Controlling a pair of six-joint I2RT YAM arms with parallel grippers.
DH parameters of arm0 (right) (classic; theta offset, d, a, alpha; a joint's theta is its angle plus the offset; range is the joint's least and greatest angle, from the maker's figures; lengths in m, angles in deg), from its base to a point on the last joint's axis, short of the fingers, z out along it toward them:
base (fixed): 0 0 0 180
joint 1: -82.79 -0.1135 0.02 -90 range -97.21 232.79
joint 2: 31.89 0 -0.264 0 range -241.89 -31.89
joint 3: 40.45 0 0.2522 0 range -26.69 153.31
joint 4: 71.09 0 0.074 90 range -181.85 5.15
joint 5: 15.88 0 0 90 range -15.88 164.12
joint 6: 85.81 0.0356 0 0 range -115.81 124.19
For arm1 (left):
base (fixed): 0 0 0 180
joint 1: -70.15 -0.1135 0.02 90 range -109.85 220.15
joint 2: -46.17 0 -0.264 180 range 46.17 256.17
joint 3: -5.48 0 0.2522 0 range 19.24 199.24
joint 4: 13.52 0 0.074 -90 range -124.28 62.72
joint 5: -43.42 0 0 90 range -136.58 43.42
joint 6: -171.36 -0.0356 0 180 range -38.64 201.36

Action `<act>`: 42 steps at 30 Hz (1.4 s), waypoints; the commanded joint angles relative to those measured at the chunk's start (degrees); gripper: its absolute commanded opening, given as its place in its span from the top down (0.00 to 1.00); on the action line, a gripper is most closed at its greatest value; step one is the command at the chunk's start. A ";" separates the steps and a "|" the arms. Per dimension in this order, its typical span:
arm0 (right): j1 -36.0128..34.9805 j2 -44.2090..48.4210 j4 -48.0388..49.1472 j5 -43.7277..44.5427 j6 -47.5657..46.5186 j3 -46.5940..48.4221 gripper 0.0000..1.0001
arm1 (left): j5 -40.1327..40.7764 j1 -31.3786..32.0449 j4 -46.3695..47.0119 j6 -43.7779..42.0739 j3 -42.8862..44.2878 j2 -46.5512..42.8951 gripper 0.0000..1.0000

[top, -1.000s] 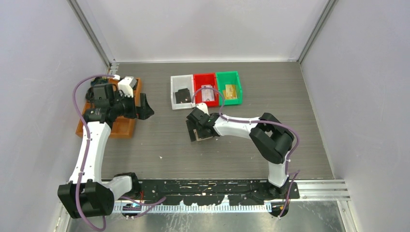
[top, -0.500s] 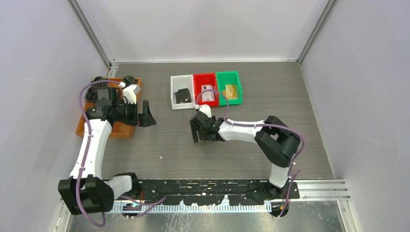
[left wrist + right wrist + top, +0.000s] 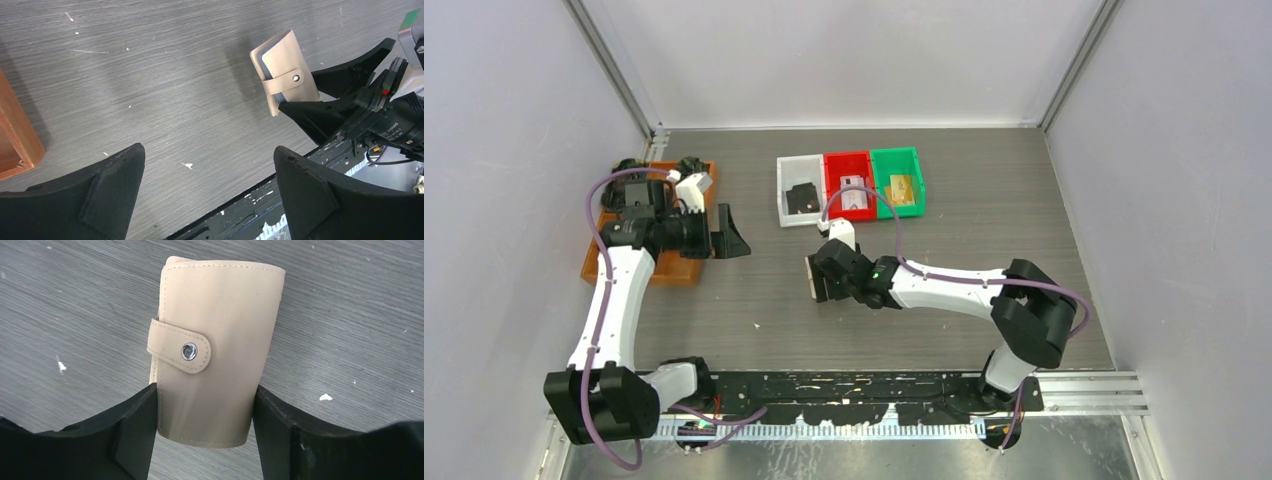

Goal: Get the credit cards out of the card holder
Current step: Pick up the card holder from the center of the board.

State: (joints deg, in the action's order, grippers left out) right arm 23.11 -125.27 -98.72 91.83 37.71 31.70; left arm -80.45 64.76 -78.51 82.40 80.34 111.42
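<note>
The tan card holder (image 3: 220,340) is folded shut, with its rounded tab snapped on. My right gripper (image 3: 205,395) is shut on its lower part, one finger on each side. In the top view the right gripper (image 3: 821,278) is at the table's middle and covers the holder. The left wrist view shows the card holder (image 3: 285,70) held a little above the table, with grey layered edges at its open side. No loose credit cards show by it. My left gripper (image 3: 729,240) is open and empty, pointing right from beside the orange tray; the left wrist view (image 3: 207,195) shows only bare table between its fingers.
Three small bins stand at the back: a white bin (image 3: 796,205) with a black item, a red bin (image 3: 834,165) with a pale card-like item, and a green bin (image 3: 911,160) with a gold item. An orange tray (image 3: 686,262) lies at the left.
My right gripper has closed on the card holder and lifted it a little. My left gripper has moved slightly nearer and settled.
</note>
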 commanded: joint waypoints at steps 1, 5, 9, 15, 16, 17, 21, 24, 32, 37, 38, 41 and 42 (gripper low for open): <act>-1.24 4.69 4.18 1.16 1.04 0.66 0.48 | -4.09 -0.18 1.35 1.98 -0.32 -3.87 0.00; -1.83 7.52 4.84 1.28 1.05 0.19 0.49 | -4.17 -0.17 1.14 2.07 -0.69 -4.53 0.02; -2.41 9.68 6.60 0.45 1.33 -0.18 0.49 | -7.04 -0.15 1.16 4.33 -1.09 -5.10 0.03; -3.59 11.02 6.80 0.20 1.14 2.43 0.50 | -11.30 -0.28 8.05 14.82 -4.63 -5.48 0.03; -3.96 11.21 6.92 0.33 0.93 3.03 0.50 | -12.20 -0.13 9.38 17.16 -5.17 -5.17 0.03; -4.50 11.35 7.00 0.73 0.52 3.89 0.50 | -12.86 0.04 10.57 19.29 -5.61 -4.82 0.02; -6.24 10.78 7.22 2.30 -0.74 7.24 0.49 | -14.34 1.56 13.11 24.98 -5.28 -3.29 0.01; -6.63 9.89 8.07 2.76 -1.21 9.00 0.49 | -15.57 2.75 13.15 27.29 -4.90 -2.78 0.05; -7.38 6.26 9.38 2.58 -3.02 15.50 0.49 | -16.41 6.63 15.52 32.72 -5.52 -4.44 0.27; -7.77 4.55 9.30 1.97 -3.23 17.91 0.49 | -17.17 6.88 15.62 32.90 -4.52 -4.71 0.52; -7.87 4.20 9.36 1.70 -3.23 18.13 0.49 | -17.19 6.84 15.56 32.94 -4.28 -4.86 0.56; -8.27 3.55 8.89 1.05 -3.17 18.69 0.48 | -17.37 6.88 15.36 32.72 -3.67 -5.06 0.65; -8.40 3.35 8.95 0.64 -3.07 18.72 0.47 | -17.44 6.88 15.54 32.80 -3.68 -5.22 0.68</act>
State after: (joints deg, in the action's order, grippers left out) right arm 15.64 -122.32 -94.31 93.08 35.20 46.39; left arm -95.66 71.27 -65.26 114.35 74.50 107.79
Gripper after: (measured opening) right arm 0.672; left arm 0.364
